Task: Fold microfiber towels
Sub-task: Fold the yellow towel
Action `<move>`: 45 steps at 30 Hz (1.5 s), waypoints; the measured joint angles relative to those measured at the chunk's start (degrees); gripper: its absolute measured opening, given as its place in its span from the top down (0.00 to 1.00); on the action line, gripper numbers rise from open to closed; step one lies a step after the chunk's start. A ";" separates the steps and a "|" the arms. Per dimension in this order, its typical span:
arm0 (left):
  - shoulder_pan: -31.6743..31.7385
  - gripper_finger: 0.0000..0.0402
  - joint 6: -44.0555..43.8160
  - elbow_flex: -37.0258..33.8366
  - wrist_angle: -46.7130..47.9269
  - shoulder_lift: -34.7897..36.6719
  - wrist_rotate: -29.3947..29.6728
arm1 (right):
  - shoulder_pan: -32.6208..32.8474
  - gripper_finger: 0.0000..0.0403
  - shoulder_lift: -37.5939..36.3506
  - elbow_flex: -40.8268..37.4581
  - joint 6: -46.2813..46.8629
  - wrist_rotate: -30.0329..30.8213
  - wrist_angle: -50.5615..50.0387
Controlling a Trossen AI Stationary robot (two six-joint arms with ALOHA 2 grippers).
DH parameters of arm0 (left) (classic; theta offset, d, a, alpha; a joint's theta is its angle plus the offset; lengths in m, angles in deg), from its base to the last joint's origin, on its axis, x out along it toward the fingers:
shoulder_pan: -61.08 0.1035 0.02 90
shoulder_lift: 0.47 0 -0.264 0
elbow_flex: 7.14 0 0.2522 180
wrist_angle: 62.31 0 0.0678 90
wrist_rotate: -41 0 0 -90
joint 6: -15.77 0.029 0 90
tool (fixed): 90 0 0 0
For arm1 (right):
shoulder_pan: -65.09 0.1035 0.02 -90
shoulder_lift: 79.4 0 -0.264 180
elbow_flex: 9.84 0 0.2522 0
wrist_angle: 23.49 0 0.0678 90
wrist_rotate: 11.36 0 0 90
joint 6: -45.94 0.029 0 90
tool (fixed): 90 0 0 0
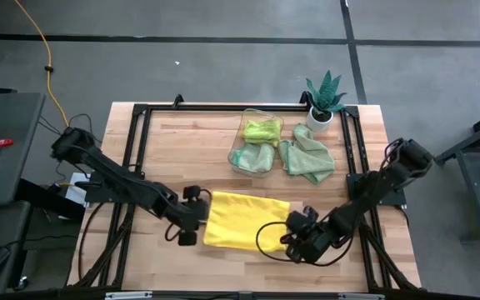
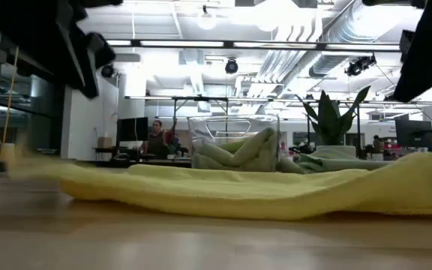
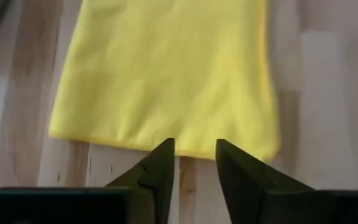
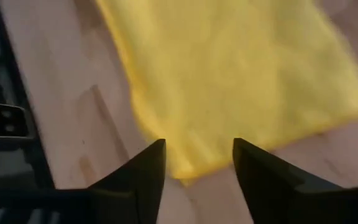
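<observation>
Claws [image 3: 194, 155] [image 4: 197, 158] open at yellow towel [image 1: 244, 221] edges

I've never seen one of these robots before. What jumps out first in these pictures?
A bright yellow towel lies flat at the table's near middle, with the left gripper at one end and the right gripper at the other, both open. Farther back, a clear bin holds green towels, with a plant at the corner.

Matt soft yellow cloth towel [image 1: 244, 220] on smooth pale wood table [image 1: 182, 150] w/ clear glossy plastic bin [image 1: 261, 133].
</observation>
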 joint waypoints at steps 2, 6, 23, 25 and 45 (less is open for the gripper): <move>0.36 0.70 0.39 0.02 1.77 2.97 0.29 | -0.01 0.53 -1.70 0.52 0.76 0.39 -4.13; 1.73 0.65 1.28 0.02 2.67 8.48 2.99 | 0.00 0.52 -4.75 0.53 2.61 0.87 -9.85; 13.05 0.63 -2.55 -6.51 -10.40 4.22 -0.18 | -4.59 0.52 -8.16 -22.84 32.91 8.12 19.96; 15.53 0.63 -3.91 -6.39 -10.64 4.02 -1.21 | -5.70 0.52 -9.47 -26.27 33.75 8.90 24.66; 32.32 0.58 -0.84 -6.40 -12.95 -9.67 -26.54 | -11.27 0.52 -9.80 -28.82 21.86 4.54 33.78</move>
